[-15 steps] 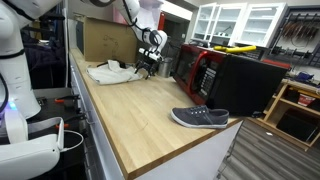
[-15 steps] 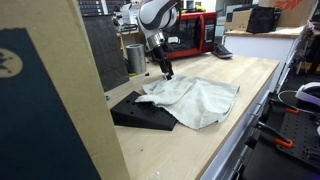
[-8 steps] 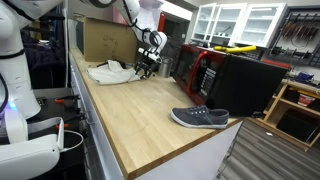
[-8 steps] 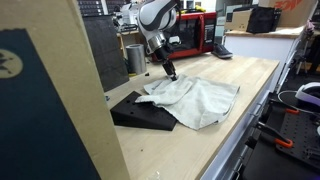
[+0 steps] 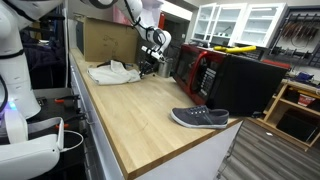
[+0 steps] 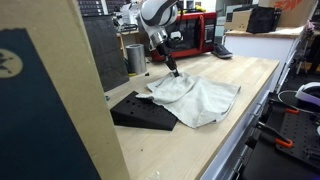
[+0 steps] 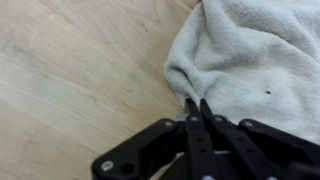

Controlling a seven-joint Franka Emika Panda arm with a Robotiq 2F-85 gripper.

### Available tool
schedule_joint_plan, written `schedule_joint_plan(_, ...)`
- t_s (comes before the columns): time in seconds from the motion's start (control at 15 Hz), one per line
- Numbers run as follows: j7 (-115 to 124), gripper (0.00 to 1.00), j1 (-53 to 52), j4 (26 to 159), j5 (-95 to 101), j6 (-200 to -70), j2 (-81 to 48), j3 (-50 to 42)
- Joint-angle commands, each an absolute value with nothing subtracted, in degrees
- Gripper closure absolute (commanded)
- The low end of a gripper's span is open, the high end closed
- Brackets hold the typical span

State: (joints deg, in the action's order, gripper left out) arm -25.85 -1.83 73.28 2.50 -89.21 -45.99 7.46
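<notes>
Pinching the towel [image 7: 250, 60] by its edge, the gripper [image 7: 196, 102] is holding it, nearly closed. Cloth is looking soft, light and limp.

Cloth [image 6: 195, 98] on worktop [image 5: 140, 110]; hand [image 6: 174, 73] at cloth's edge. Wedge block [image 6: 140, 110] touching cloth. Box [image 5: 105, 40] behind cloth, microwave [image 5: 197, 68] near hand, shoe [image 5: 200, 118] well apart at worktop's other end.
</notes>
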Motion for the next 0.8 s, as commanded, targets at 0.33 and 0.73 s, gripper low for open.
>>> schedule_joint_plan(0.33, -22.6, 0.99, 1.4, 59.9, -0.9, -89.3, -52.8, 6.2)
schedule_joint_plan(0.73, -21.9, 0.99, 3.5, 59.4, -3.7, -93.7, -51.2, 6.4)
